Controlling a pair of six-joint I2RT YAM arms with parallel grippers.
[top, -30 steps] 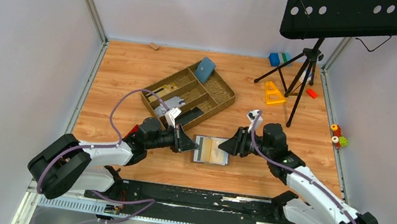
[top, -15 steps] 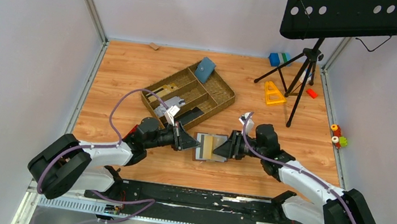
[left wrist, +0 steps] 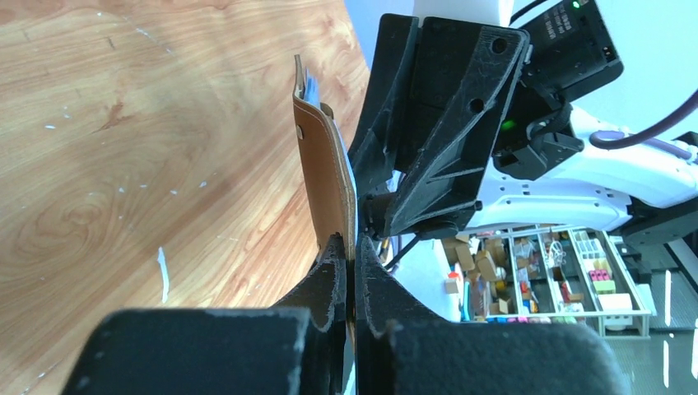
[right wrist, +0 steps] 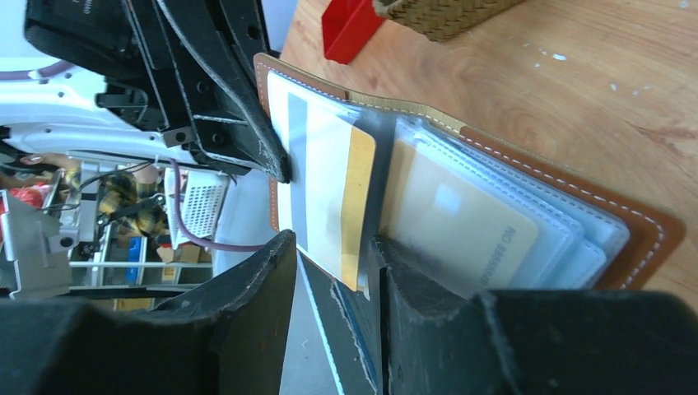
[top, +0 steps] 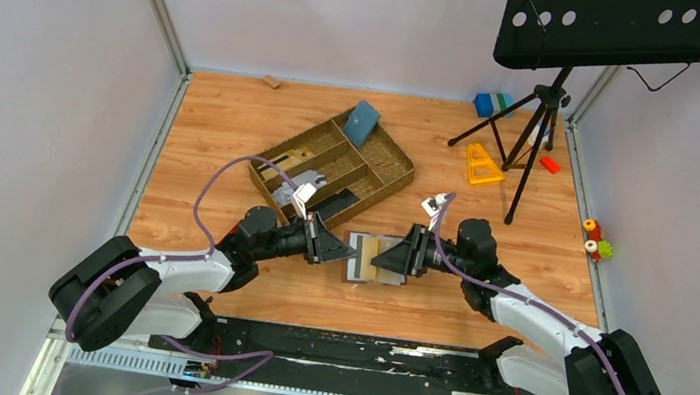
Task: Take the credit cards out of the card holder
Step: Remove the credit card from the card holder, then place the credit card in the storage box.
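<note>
Left gripper [left wrist: 354,251] clamped tight on card holder [left wrist: 325,181] flap; right gripper [right wrist: 332,247] jaws part-open astride a yellow-edged card [right wrist: 325,177], hold cannot be told

Right gripper [top: 387,259] now further left, over the open card holder [top: 362,272].

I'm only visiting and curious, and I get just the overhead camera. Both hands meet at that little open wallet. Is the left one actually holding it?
Observer: Yes. Its wrist camera shows the left hand shut on the brown edge of the card holder.
Operator: And the right one?
Observer: The right hand has a finger on either side of a yellow-edged card. I cannot tell whether it is pinching it.
Operator: Any more cards inside?
Observer: Yes, a pale card with printed numbers lies in the holder beside it.
</note>
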